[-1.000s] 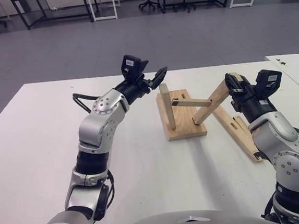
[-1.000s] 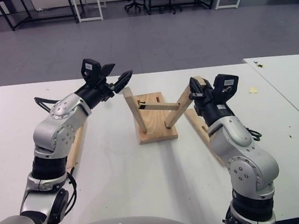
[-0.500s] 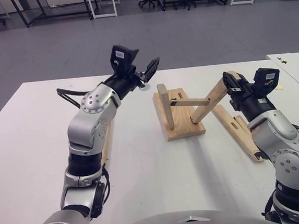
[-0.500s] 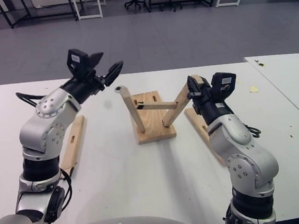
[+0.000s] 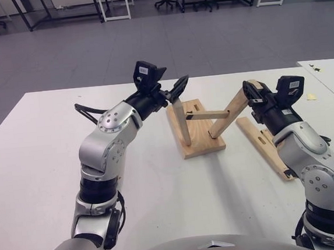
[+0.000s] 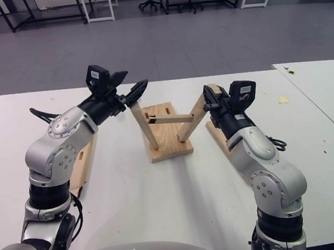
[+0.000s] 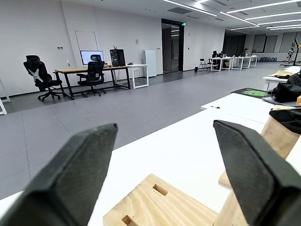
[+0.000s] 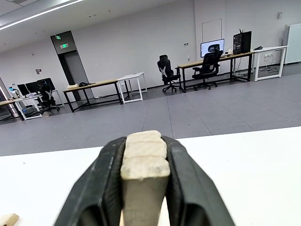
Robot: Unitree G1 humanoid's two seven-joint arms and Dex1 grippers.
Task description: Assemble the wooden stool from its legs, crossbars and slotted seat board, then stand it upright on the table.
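Swung back toward the stool since half a second ago, the left hand (image 5: 173, 90) now sits just over the top of the nearer leg, and the whole half-built stool has slid a little to the left on the worktop (image 5: 41, 159).

Farthest left, a loose wooden plank (image 6: 80, 170) lies flat on the worktop, partly under the left arm. The left hand's fingers (image 7: 75, 179) are spread wide apart and grip nothing; whether one brushes the leg cannot be told.

Next comes the left leg (image 5: 181, 123), which stands slightly tilted with its lower end on the seat board (image 5: 201, 144). The board lies flat near the middle of the worktop, slots showing at its far end. A thin crossbar (image 5: 207, 115) runs across from the left leg to the right leg (image 5: 228, 117), which leans steeply out to the right.

The right hand (image 5: 252, 96) is clamped on that leg's upper end, a finger pressed on each side of the wood. Just right of the stool, another slotted plank (image 5: 268, 148) lies flat, partly hidden by the right arm.
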